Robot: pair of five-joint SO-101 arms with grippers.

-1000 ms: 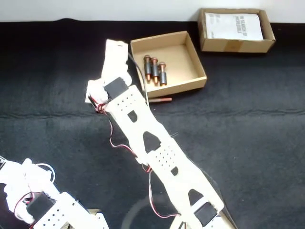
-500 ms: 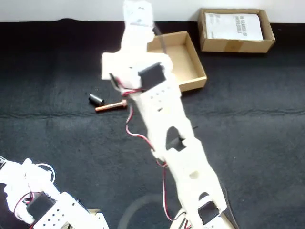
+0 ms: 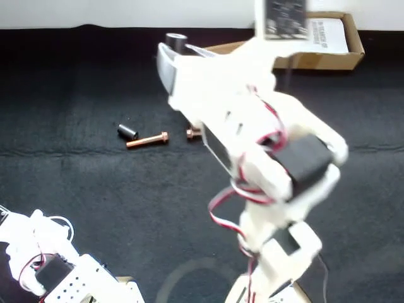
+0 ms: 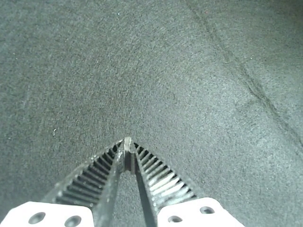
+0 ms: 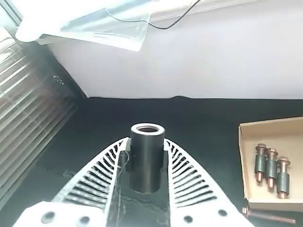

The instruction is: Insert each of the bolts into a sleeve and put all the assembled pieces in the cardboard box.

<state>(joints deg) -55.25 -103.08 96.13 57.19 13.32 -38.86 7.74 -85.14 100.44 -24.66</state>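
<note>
Desk (image 4: 142, 71) is covered in dark matt cloth, felt-like and finely rough. Sleeve (image 5: 147, 163) is seen as smooth black with a satin sheen. Bolt (image 3: 147, 140) is shiny copper-toned metal. Cardboard box (image 5: 279, 135) is matt brown. Left gripper (image 4: 127, 142) fingers (image 4: 161, 172) are moulded in ribbed black plastic.

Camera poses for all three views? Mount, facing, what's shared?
High: fixed above, looking down at black mat; left arm, right arm show.
Left wrist: on left arm, facing mat closely; own shut jaws.
Right wrist: on right arm, facing white wall; own jaws clamp a sleeve.
Shared: high and right wrist show that sleeve, cardboard box.
</note>
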